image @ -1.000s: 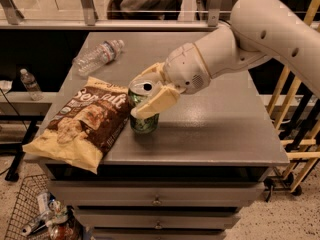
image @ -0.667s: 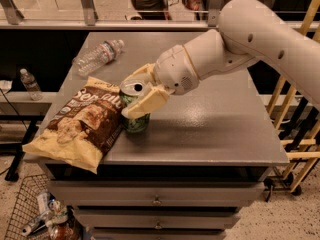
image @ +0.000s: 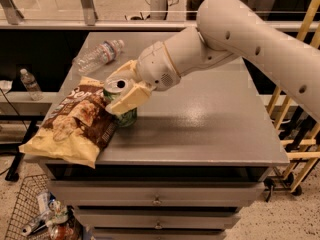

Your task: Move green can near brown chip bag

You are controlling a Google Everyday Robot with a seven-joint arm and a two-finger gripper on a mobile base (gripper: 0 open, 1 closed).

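Currently the tool (image: 111, 95) sits at the left-front part of the grey worktop (image: 210, 129), at the end of a thick white arm (image: 235, 34) that reaches in from the upper right. Its two pale fingers (image: 131, 98) are clamped on the green can (image: 127, 118), one on the far side and one across the near side. The silver top and pull-tab opening show between them, and only the lower green band shows beneath.

The green can stands upright, with its base down at the worktop surface; whether it rests there or hangs just off it cannot be told. It is right against the right edge of the brown chip bag (image: 72, 126), touching or all but touching it. The bag lies flat at the front-left corner, its pale yellow end hanging slightly over the edge.

A clear plastic water bottle (image: 98, 55) lies on its side towards the back-left of the worktop, well apart from the can. Drawers (image: 157, 196) run below the worktop, and a wire basket (image: 30, 209) stands on the floor at lower left.
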